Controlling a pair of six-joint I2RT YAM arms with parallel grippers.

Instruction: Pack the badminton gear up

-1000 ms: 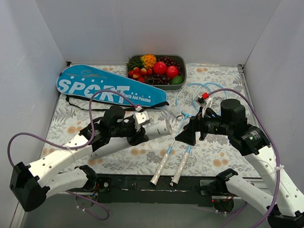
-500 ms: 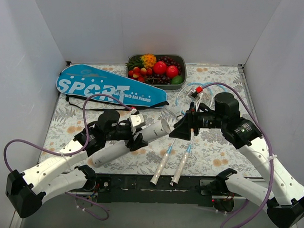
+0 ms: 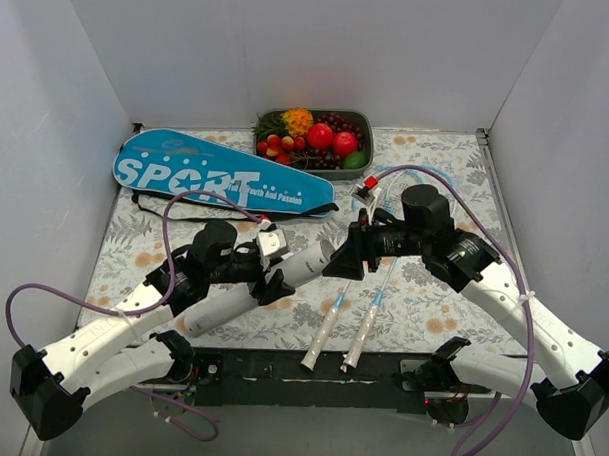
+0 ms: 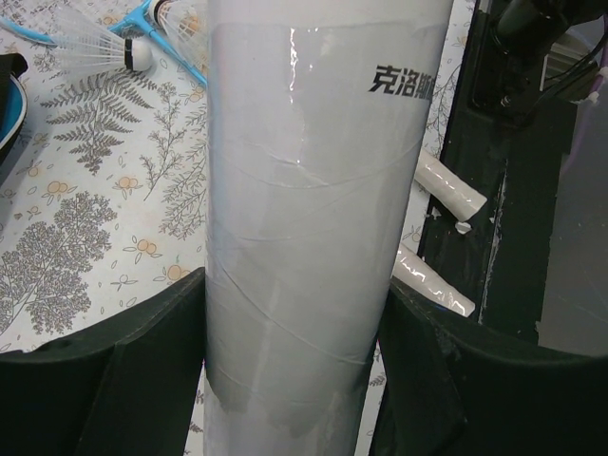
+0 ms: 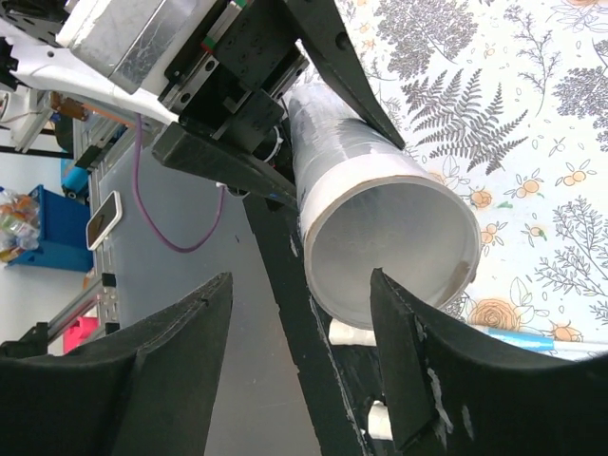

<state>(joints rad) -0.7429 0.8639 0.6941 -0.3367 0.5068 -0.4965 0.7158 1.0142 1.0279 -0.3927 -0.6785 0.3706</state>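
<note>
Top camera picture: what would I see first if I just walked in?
Probably the white shuttlecock tube in the middle of the table, clamped by the left gripper, with the open right gripper right at its open end. After that, the big blue SPORT bag lying at the back left, and the grey tray of bright fruit at the back centre.

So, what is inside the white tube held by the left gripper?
The right wrist view looks into the open white tube: only bare grey inner wall shows near the mouth, nothing else. Its deeper end is hidden.
</note>
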